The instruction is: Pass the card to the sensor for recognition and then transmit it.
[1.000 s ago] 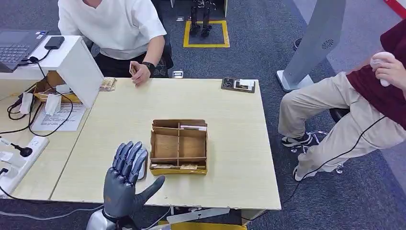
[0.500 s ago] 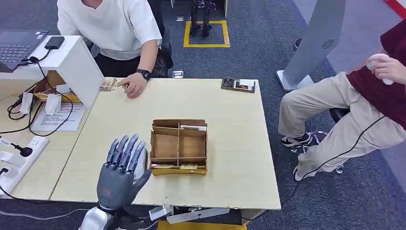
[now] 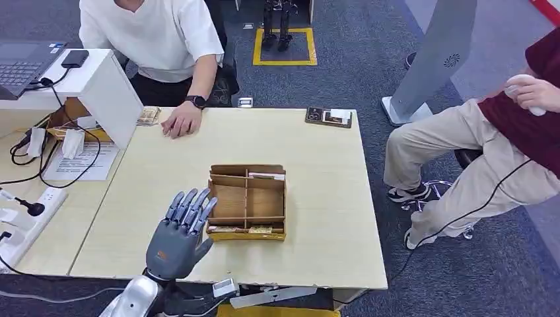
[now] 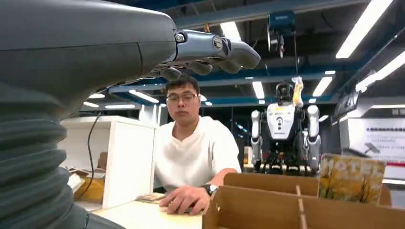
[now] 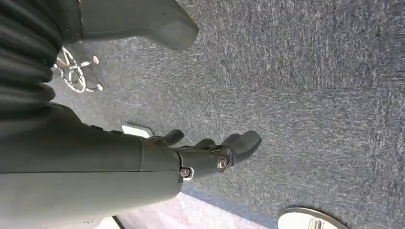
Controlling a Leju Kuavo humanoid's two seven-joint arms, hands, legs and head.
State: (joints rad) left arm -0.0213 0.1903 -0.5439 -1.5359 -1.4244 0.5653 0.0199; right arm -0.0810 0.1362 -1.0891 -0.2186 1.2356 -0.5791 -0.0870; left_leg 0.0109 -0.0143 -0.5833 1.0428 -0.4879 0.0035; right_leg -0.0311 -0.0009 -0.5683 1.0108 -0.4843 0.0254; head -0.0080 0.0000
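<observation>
My left hand (image 3: 182, 232) hovers above the near left part of the table (image 3: 323, 198), fingers spread and pointing at the left wall of a brown cardboard divider box (image 3: 246, 202). It holds nothing. Cards lie in the box's near slot (image 3: 245, 230) and one in its far slot (image 3: 267, 176). In the left wrist view a yellow-pictured card (image 4: 351, 177) stands up in the box (image 4: 267, 210), beyond my fingers (image 4: 210, 50). My right hand (image 5: 210, 153) hangs over grey carpet, fingers loosely out and holding nothing.
A person in white sits at the table's far side, one hand (image 3: 179, 122) flat on the top beside a small stack of cards (image 3: 149, 115). A white slanted stand (image 3: 105, 92) stands far left, a black device (image 3: 328, 117) far right. Another person sits right.
My left hand has swung right and tipped its fingers toward the box. The person's hand, raised with a card a second ago, now lies flat on the table.
</observation>
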